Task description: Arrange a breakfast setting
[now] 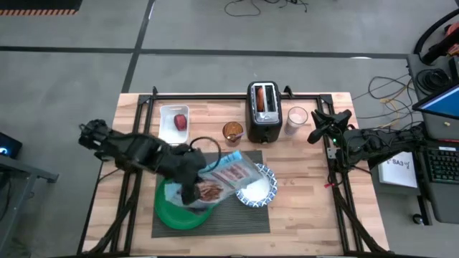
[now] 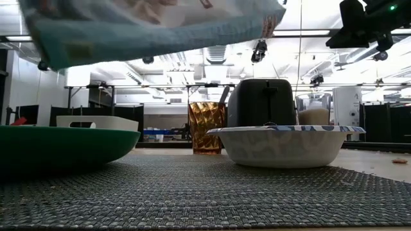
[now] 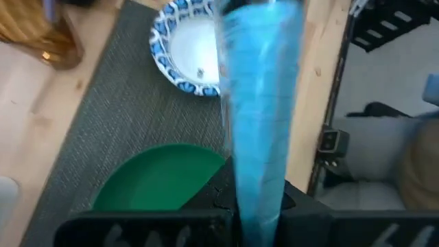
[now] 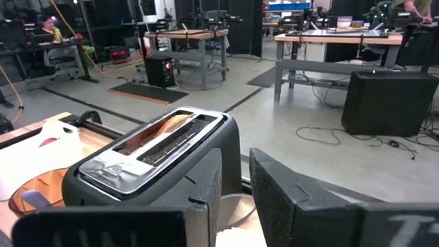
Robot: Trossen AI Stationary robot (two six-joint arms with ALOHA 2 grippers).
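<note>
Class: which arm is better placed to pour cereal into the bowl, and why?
Left. Its hand already holds the cereal bag beside the bowl; the right hand waits by the toaster.

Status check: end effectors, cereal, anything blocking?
Left end effector shut on cereal bag, held over plate beside bowl. Right end effector open, idle near toaster. Nothing blocking.

The table (image 1: 287,179) is evenly lit from above in the high view, with only soft shadows under the arms. In the low view, bright ceiling lights glare behind the toaster (image 2: 262,102), the near mat (image 2: 205,192) is sharp, and the bag (image 2: 148,25) at the top is blurred. The left wrist view is blurred throughout, the bag (image 3: 257,110) smeared.
</note>
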